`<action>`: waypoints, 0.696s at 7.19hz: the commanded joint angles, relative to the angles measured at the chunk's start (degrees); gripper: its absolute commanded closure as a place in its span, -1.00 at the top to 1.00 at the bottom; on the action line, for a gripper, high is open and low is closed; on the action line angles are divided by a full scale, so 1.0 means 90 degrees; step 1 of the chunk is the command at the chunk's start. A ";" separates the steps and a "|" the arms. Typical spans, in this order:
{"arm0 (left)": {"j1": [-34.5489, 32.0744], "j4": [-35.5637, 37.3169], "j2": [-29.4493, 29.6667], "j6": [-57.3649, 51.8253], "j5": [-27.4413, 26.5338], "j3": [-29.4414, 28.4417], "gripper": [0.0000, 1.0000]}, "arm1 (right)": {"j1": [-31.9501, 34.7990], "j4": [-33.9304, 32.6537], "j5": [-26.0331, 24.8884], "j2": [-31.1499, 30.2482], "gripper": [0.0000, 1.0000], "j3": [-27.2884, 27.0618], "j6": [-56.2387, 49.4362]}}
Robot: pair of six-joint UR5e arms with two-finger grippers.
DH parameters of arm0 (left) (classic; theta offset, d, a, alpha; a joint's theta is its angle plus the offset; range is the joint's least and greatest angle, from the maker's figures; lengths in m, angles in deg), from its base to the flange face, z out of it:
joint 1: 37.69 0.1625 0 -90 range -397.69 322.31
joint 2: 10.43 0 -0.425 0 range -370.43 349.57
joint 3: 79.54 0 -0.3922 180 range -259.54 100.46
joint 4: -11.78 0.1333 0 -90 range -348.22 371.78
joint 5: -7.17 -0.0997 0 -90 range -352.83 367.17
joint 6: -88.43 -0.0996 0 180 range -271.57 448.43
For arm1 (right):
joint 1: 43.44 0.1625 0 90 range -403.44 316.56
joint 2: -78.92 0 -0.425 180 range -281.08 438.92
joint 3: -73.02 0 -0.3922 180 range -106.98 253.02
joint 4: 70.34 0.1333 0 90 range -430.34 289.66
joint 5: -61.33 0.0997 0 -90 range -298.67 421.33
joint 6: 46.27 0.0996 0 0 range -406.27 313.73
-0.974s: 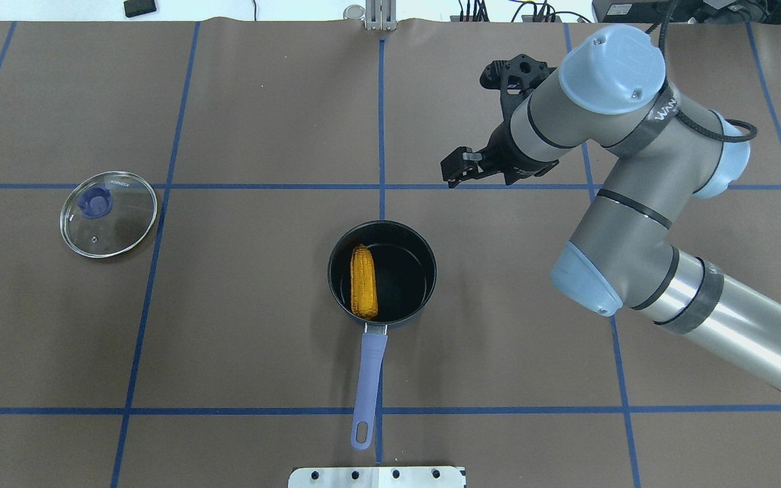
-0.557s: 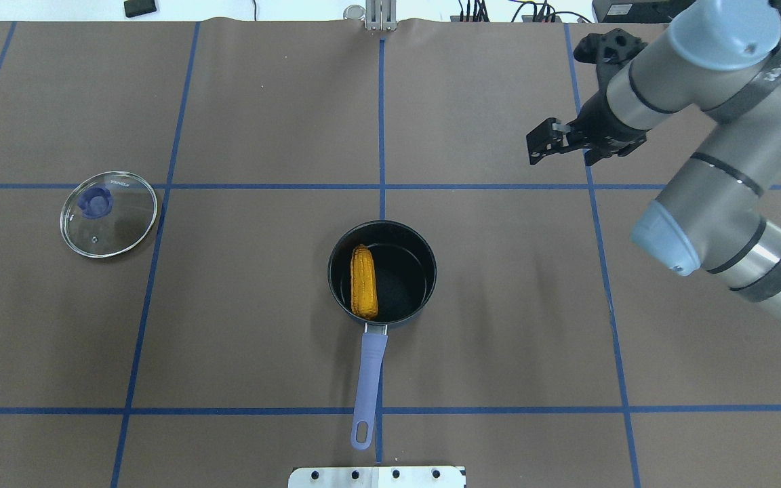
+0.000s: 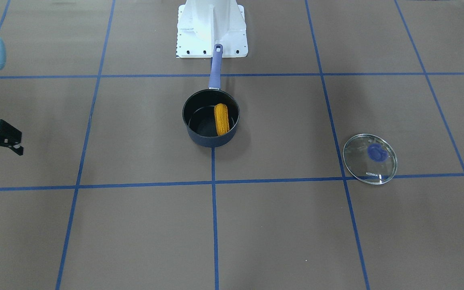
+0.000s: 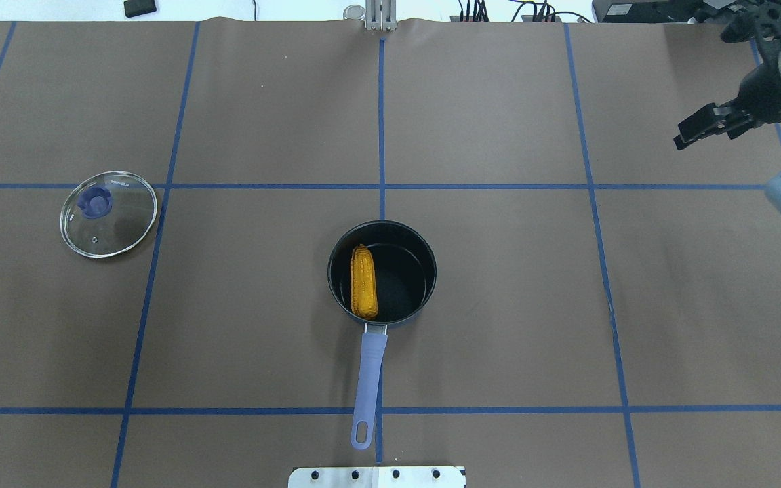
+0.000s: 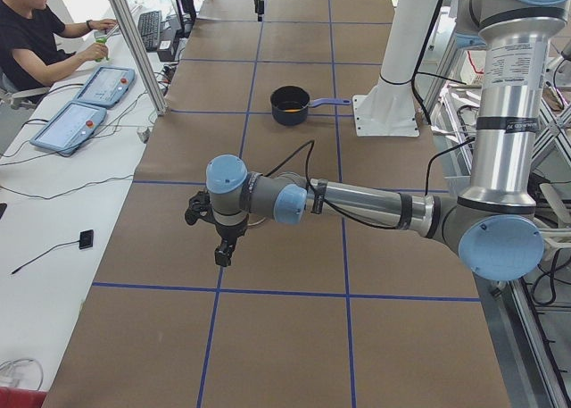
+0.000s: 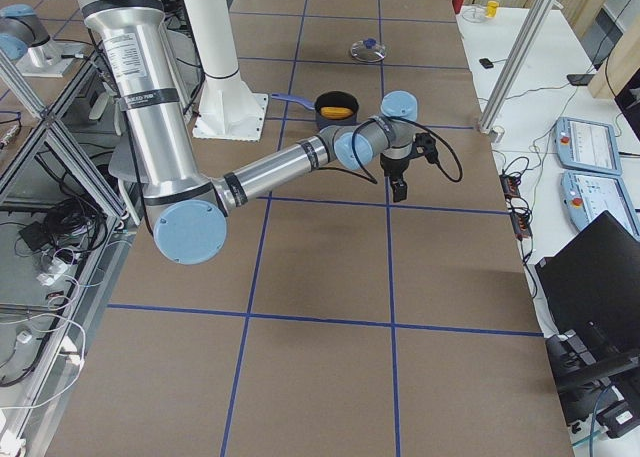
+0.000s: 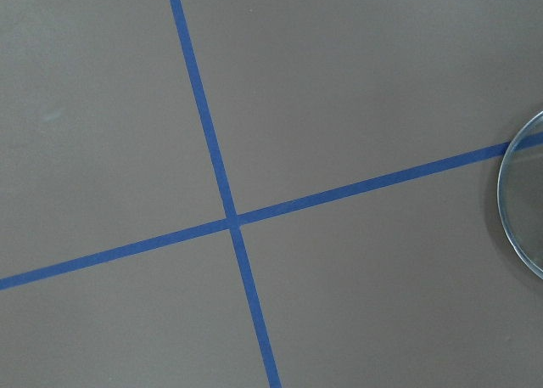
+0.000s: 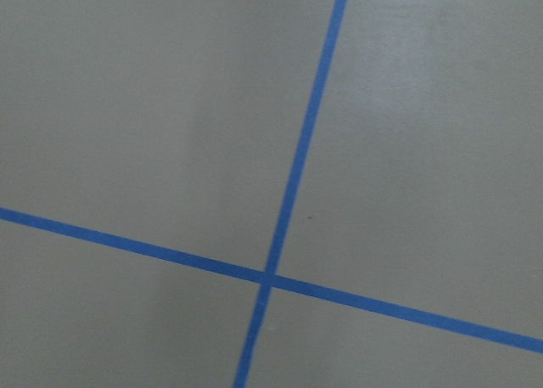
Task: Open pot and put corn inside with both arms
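Over the last sec the right gripper (image 4: pixel 695 129) has swung away from the pot (image 4: pixel 407 278), from a spot just beyond its far-right side out to the table's right edge, and most of the right arm has left the overhead view with it. Nothing else has shifted: pot, corn (image 4: pixel 364 282) and lid (image 4: pixel 108 213) sit exactly where they were. I read that as a retreat after the drop, i.e. the task looks done apart from the arms clearing off. The lid is off, lying flat on the table (image 4: pixel 499 339) well to the pot's left w/ its blue knob up. The corn lies inside the pot along the left part of the black floor, lengthwise in line w/ the handle (image 4: pixel 369 379), which points toward the robot. The right gripper carries nothing and its fingers look spread, though it's cut off at the frame edge in the front view, so that's not certain. It's now well apart from pot and corn, over bare table. The left gripper (image 5: pixel 223 250) shows only in the left side view, hanging over the table far from the pot. I can't tell whether it's spread or pressed together. Its wrist cam catches just tape lines and a sliver of the lid's rim.
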 commanded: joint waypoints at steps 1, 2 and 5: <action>0.0006 0.0000 0.0004 0.0001 -0.0003 0.0009 0.98 | 0.0996 -0.0186 0.0298 -0.0727 1.00 0.0028 -0.1633; 0.0006 0.0000 0.0004 0.0001 -0.0003 0.0019 0.98 | 0.1231 -0.0563 0.0240 -0.0827 1.00 -0.0020 -0.1815; -0.0003 0.0000 0.0004 0.0001 -0.0003 0.0038 0.98 | 0.1614 -0.2022 0.0044 -0.1147 1.00 -0.0089 -0.2273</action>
